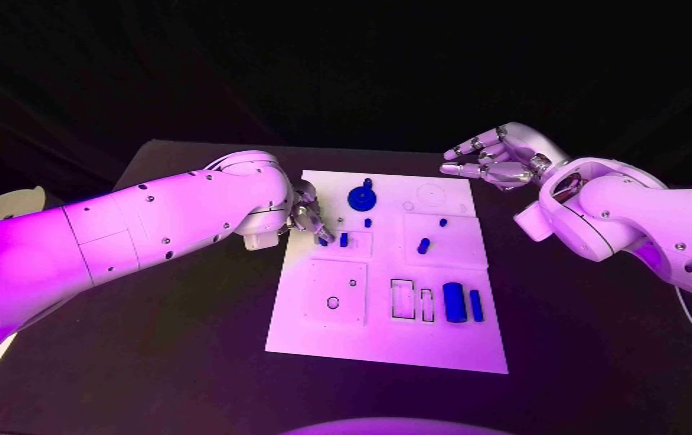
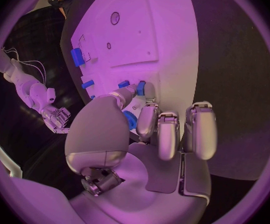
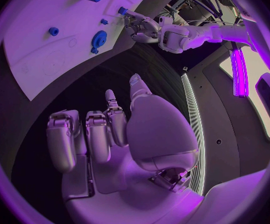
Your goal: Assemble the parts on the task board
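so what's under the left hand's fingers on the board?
The left hand is over the task board's left edge; its fingertips pinch a small blue part. Whatever board surface lies beneath the fingers is covered.

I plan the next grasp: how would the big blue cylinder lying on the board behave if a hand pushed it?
The cylinder lies on its side on the flat board, so it would probably roll if pushed sideways. It looks smooth and rigid, so fingers might slip on it. It seems small and probably light.

smooth white arms with dark screws, silver hands.
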